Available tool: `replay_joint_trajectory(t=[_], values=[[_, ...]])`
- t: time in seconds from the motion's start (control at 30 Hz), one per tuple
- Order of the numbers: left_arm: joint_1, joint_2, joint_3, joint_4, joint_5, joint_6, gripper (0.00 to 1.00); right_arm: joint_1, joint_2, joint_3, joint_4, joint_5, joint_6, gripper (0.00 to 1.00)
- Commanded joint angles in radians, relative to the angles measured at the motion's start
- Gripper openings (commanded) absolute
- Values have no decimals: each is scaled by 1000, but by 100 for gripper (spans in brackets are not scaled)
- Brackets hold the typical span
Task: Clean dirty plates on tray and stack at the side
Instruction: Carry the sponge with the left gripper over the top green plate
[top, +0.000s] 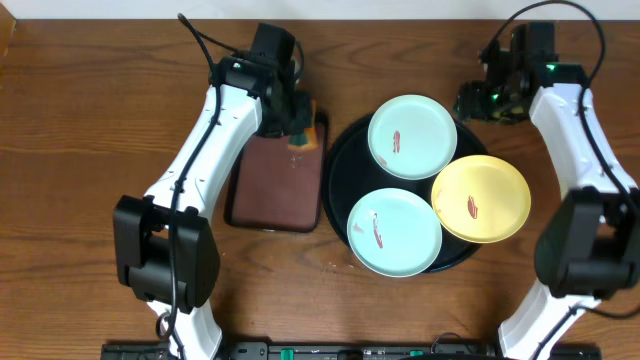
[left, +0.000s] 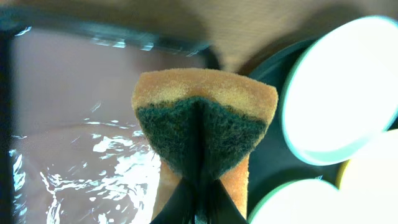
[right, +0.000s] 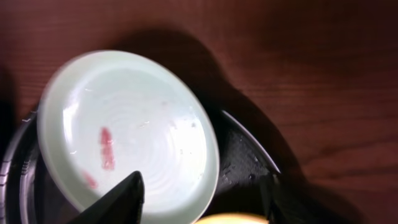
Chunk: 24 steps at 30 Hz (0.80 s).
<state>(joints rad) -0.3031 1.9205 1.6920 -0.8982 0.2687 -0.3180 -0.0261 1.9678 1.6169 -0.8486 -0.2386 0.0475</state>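
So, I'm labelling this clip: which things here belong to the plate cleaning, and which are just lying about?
In the job: far mint plate, near mint plate, yellow plate, black tray, sponge.
Just lying about: small brown tray.

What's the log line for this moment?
left hand: shut on orange-green sponge above brown rectangular tray | right hand: open by far mint round plate | black round tray: three smeared plates

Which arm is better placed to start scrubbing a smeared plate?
Left. The left fingers are shut on the sponge beside the black tray; the right fingers hang open and empty over the far mint plate.
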Motion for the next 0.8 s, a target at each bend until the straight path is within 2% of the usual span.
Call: replay_joint_trajectory(t=[0.0,0.17,0.43,0.47,0.6,0.77], values=[[-41,-9,17,77,98,-55,7,-5,59,10,13,-2,-46,50],[-108,-2,17,205,96,-70,7,-4,130,10,27,-13,-49,31],[-183,45,17,267,78,-111,7,2,195,8,77,-81,-53,29],[-195,55,17,280,78,-114,7,8,212,5,78,-79,-53,22],[-214,79,17,293,78,-127,7,22,228,5,69,-77,-41,3],[-236,129,17,318,79,-159,7,38,201,5,27,-72,-41,1]])
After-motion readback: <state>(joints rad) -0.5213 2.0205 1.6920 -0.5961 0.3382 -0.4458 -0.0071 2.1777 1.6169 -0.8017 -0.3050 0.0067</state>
